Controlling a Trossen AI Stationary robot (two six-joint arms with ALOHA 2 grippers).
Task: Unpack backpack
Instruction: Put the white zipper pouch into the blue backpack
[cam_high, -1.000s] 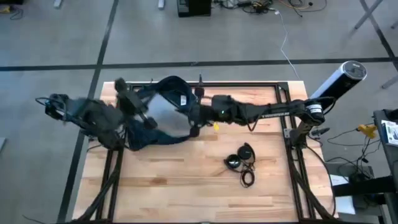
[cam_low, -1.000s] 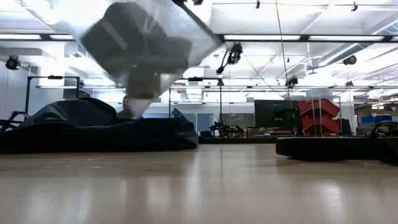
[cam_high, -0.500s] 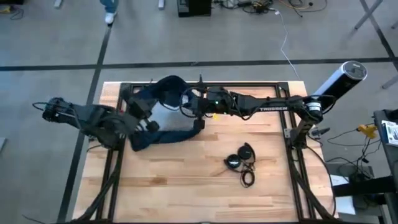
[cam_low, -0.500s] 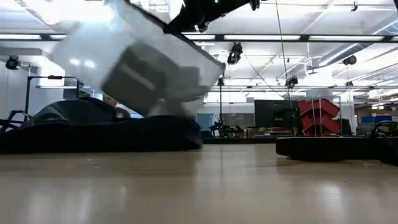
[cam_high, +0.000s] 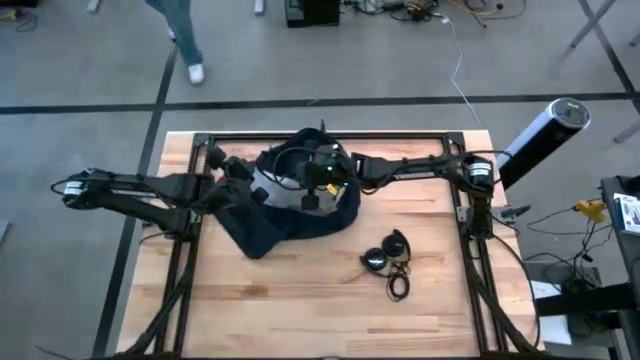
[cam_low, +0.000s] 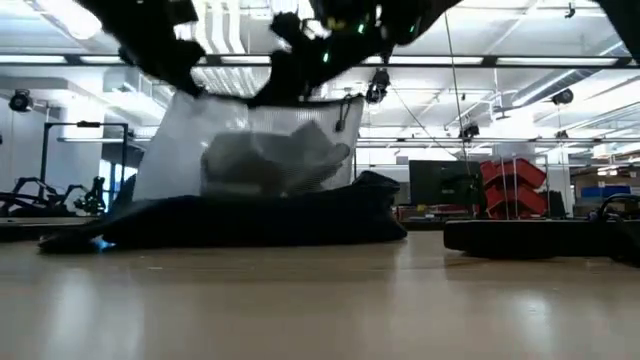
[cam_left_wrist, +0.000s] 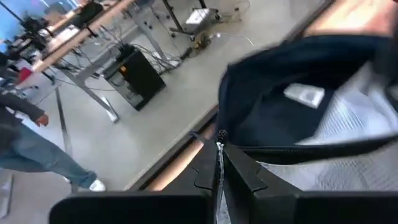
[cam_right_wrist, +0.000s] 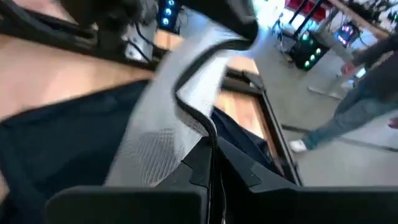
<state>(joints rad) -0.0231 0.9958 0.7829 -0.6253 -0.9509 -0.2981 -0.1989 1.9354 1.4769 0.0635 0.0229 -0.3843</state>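
My worktop (cam_high: 300, 300) is pale wood planks in a black frame, on a grey floor (cam_high: 100, 50) where a person (cam_high: 180, 30) walks past the far edge. The backpack (cam_high: 290, 215) slumps near the far edge, toward the left. My left pincer (cam_left_wrist: 219, 163) and right pincer (cam_right_wrist: 210, 149) each clench its zippered rim, lifting what seems a silvery lining. Headphones (cam_high: 388, 262) lie toward the right edge.

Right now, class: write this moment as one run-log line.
task: unpack backpack | left gripper: shut on backpack rim | right gripper: shut on same rim | headphones: on table, apart
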